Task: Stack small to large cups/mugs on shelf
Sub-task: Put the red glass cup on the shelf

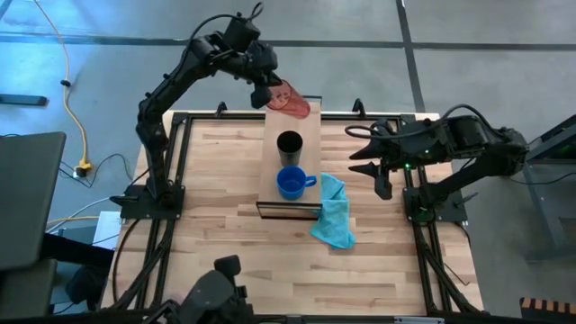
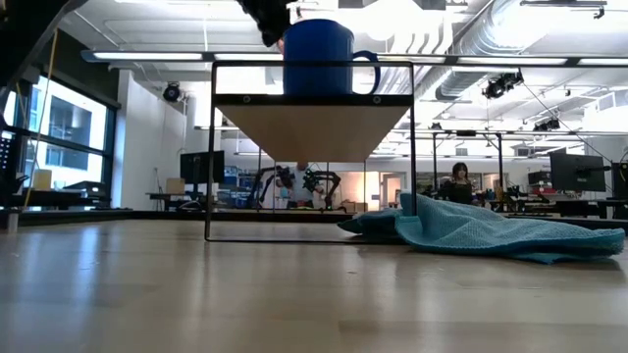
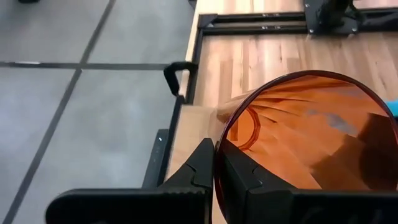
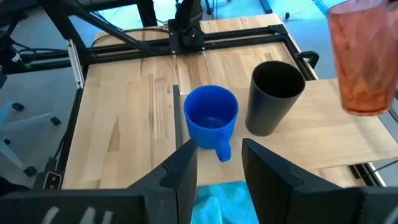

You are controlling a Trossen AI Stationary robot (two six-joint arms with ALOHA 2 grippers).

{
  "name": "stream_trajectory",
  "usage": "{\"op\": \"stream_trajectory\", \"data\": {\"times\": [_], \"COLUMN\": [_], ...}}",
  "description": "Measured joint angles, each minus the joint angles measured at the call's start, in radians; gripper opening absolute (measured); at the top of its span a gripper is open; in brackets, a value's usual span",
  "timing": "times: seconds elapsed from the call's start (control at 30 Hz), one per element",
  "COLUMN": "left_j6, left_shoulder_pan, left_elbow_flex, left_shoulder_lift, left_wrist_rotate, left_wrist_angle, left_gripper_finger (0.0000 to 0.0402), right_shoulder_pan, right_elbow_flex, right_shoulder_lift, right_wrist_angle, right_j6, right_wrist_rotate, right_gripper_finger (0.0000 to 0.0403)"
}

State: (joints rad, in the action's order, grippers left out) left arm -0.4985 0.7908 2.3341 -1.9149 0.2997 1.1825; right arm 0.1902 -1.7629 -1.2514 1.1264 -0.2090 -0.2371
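No readable writing. Translucent red-orange tumbler (image 1: 290,97) tilted, mouth toward 7 o'clock, clamped in left gripper (image 1: 267,94); right gripper (image 1: 367,151) part open, empty.

The shelf (image 1: 270,171) on the slatted table (image 1: 225,234) bears a blue mug (image 1: 290,184) and black cup (image 1: 289,144); a cloth (image 1: 335,214) lies beside.

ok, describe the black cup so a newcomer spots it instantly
Find the narrow wooden shelf mid-table. The black cup stands in its middle, behind the blue mug. It is the only dark, handleless cylinder; the red tumbler hangs in the left gripper.
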Motion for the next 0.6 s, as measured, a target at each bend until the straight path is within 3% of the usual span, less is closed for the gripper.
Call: {"op": "stream_trajectory", "data": {"times": [0.6], "left_j6": [0.006], "left_shoulder_pan": [-0.027], "left_elbow_flex": [-0.001], "left_shoulder_lift": [-0.009], "left_wrist_rotate": [-0.128], "left_wrist_angle": [0.02], "left_gripper_finger": [0.0], "right_shoulder_pan": [0.0], "right_elbow_flex": [0.19], "right_shoulder_lift": [0.024], "right_wrist_angle": [-0.072], "right_j6": [-0.054], "right_wrist_rotate": [0.001], "right_gripper_finger": [0.0119]}}
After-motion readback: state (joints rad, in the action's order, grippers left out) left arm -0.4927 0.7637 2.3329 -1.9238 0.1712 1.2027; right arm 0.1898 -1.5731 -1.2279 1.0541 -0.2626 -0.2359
